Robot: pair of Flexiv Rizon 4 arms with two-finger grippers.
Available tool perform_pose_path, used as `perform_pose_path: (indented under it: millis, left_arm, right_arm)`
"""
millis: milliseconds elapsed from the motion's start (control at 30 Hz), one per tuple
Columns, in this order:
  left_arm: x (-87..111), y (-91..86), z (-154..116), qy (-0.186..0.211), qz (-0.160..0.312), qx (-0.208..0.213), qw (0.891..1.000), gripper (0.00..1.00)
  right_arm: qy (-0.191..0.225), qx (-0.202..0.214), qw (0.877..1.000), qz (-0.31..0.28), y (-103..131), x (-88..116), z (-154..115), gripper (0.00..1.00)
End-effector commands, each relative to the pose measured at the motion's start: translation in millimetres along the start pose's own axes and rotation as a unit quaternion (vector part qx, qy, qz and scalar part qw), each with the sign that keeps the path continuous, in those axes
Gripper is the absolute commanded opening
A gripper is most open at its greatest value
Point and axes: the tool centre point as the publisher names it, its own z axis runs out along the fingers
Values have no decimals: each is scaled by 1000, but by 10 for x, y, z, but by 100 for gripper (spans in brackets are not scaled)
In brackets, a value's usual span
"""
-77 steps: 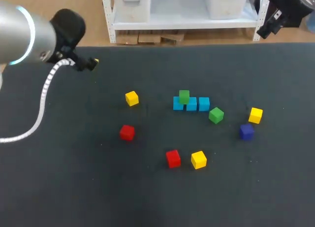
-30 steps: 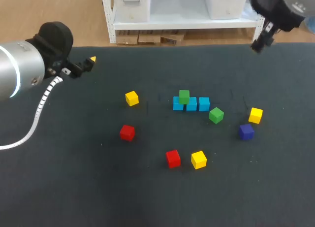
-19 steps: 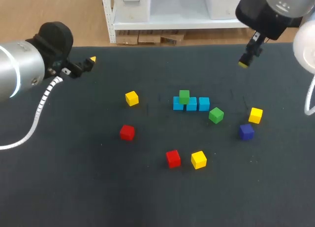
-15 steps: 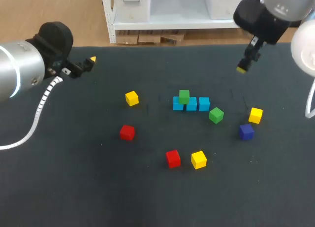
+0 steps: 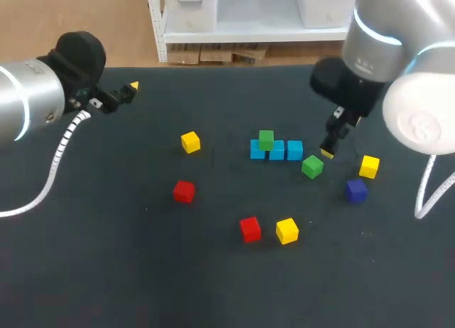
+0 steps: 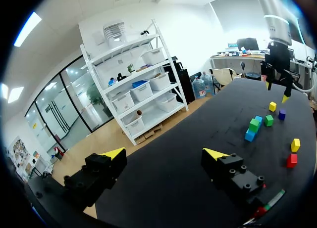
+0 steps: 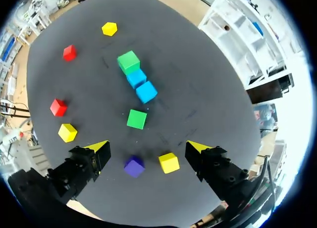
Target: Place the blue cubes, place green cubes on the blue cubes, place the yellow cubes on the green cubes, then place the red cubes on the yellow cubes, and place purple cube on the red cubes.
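Right pincer (image 7: 147,148): spread wide, empty.
Loose green cube (image 7: 136,118): lay just ahead, centred on its gap.
Grasp: best squared to its flat faces, then lowered clear of blue cubes (image 7: 141,87) beyond.

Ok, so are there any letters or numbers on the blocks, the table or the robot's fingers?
Cubes: none. The blue cubes, green cubes, yellow cubes, red cubes and purple cube all have plain faces.
Table: none. It is plain and dark.
Left gripper and right gripper: nothing that can be read.
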Motion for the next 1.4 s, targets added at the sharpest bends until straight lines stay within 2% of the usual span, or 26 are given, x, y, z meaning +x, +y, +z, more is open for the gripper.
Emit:
perform_pose_path:
  millis: [33, 200, 633, 1200, 1233, 1267, 1300, 1333, 1400]
  left_arm:
    - [5, -6, 8, -1, 0, -2, 1000, 100]
    - [5, -6, 8, -1, 0, -2, 1000, 100]
    - [5, -6, 8, -1, 0, -2, 1000, 100]
    - [5, -6, 8, -1, 0, -2, 1000, 100]
    - [5, -6, 8, -1, 0, -2, 1000, 100]
    - [5, -6, 8, -1, 0, -2, 1000, 100]
    - [5, -6, 8, -1, 0, -2, 1000, 100]
    - [5, -6, 8, -1, 0, -2, 1000, 100]
    - [5, -6, 8, -1, 0, -2, 1000, 100]
  right_arm:
    - [-4, -19, 1000, 7, -11, 43, 133, 100]
    - [-14, -33, 999, -7, 21, -8, 289, 100]
    - [23, -54, 998, -35, 92, -233, 606, 100]
    - [54, -68, 995, -42, 181, -283, 878, 100]
    - [56, -67, 995, -42, 188, -282, 880, 94]
    - [58, -65, 995, -42, 191, -281, 878, 52]
    - [58, -64, 995, -43, 191, -276, 876, 40]
    - [60, -61, 995, -43, 189, -271, 874, 30]
    - [65, -59, 995, -41, 185, -262, 872, 30]
